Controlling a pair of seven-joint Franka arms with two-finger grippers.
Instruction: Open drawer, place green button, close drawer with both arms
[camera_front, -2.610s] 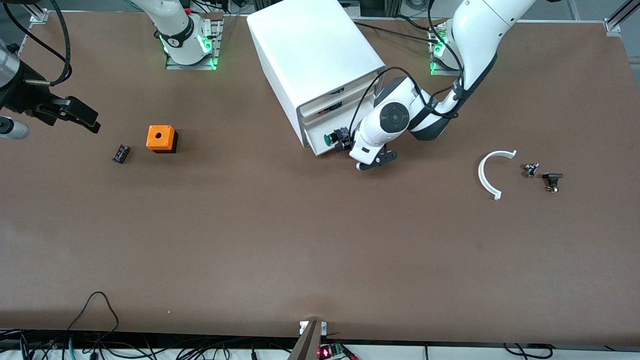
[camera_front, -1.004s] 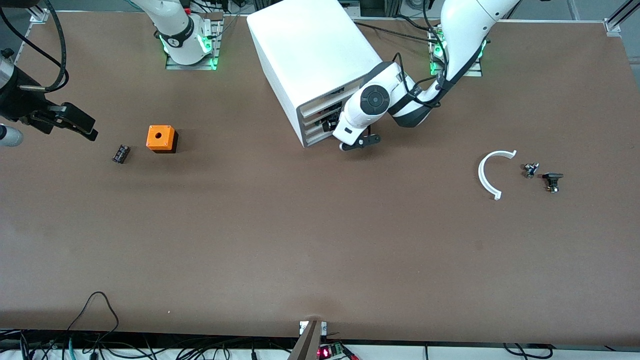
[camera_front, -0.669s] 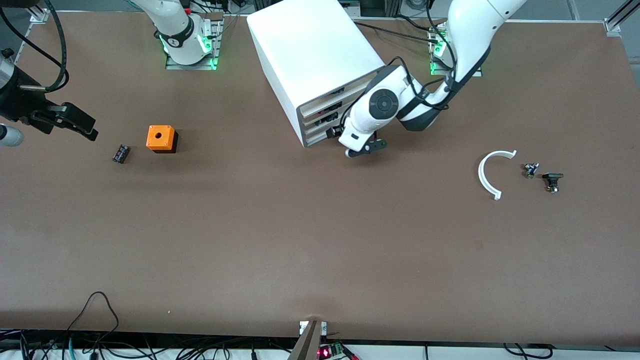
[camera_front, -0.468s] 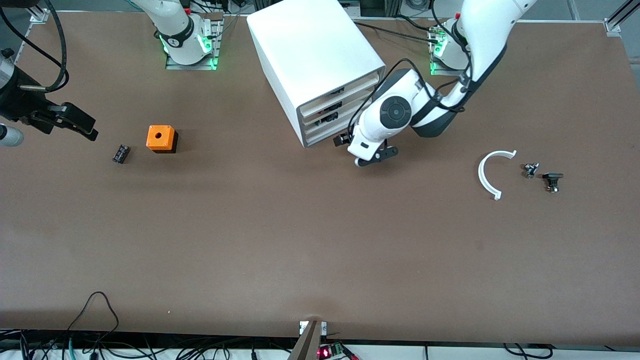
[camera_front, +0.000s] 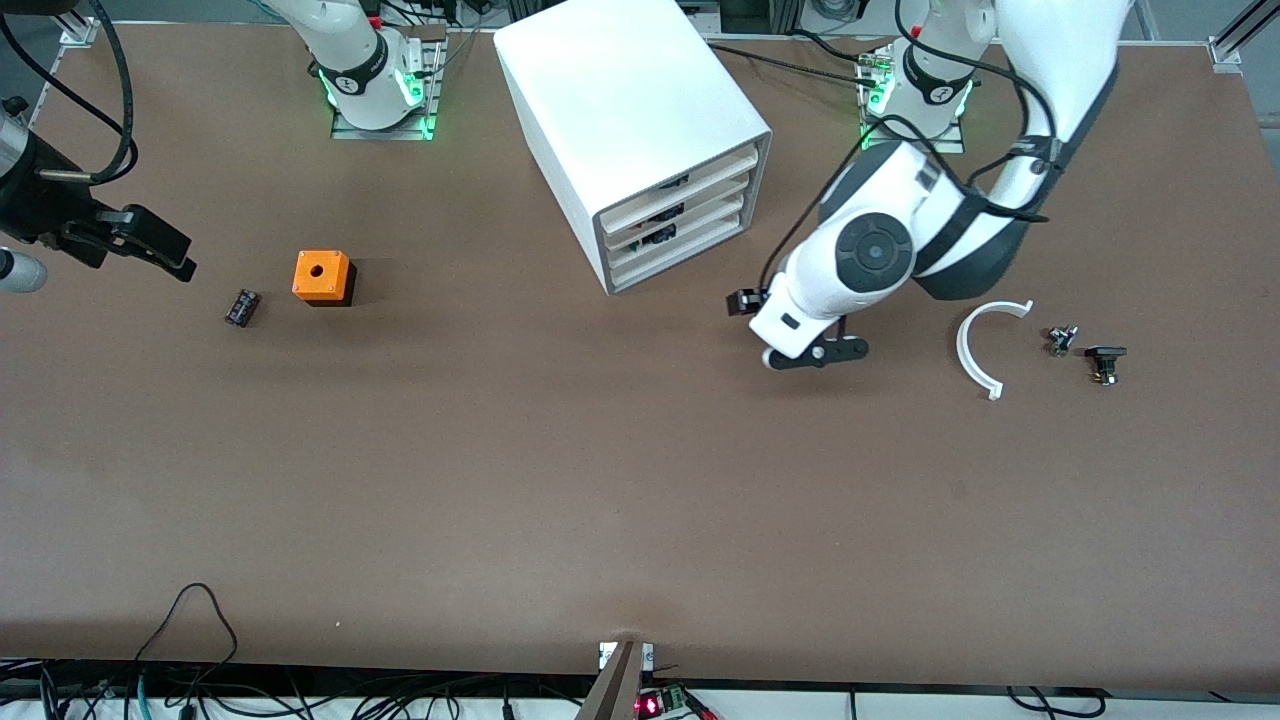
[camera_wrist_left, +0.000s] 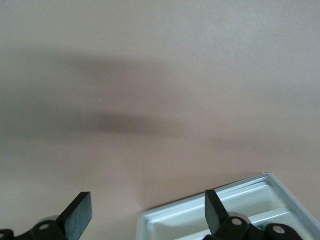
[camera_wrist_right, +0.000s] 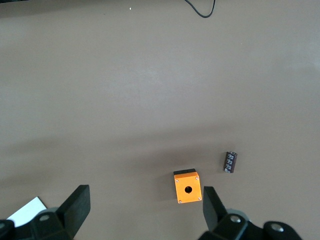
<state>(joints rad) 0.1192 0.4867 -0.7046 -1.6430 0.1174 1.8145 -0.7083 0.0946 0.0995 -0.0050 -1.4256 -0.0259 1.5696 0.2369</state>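
The left gripper (camera_front: 745, 300), fingers spread, is hovering near the closed drawer (camera_front: 690, 250), slightly lower in the frame's upper centre. The right gripper (camera_wrist_right: 145, 207) — spread too — is waiting near the orange cube (camera_wrist_right: 187, 188); its wrist view is showing both fingers.

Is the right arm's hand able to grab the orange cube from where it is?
Probably yes. The right hand is open and holds nothing, up over the right arm's end of the table. Only bare table lies between it and the orange cube; the small black part sits beside the cube, apart from it.
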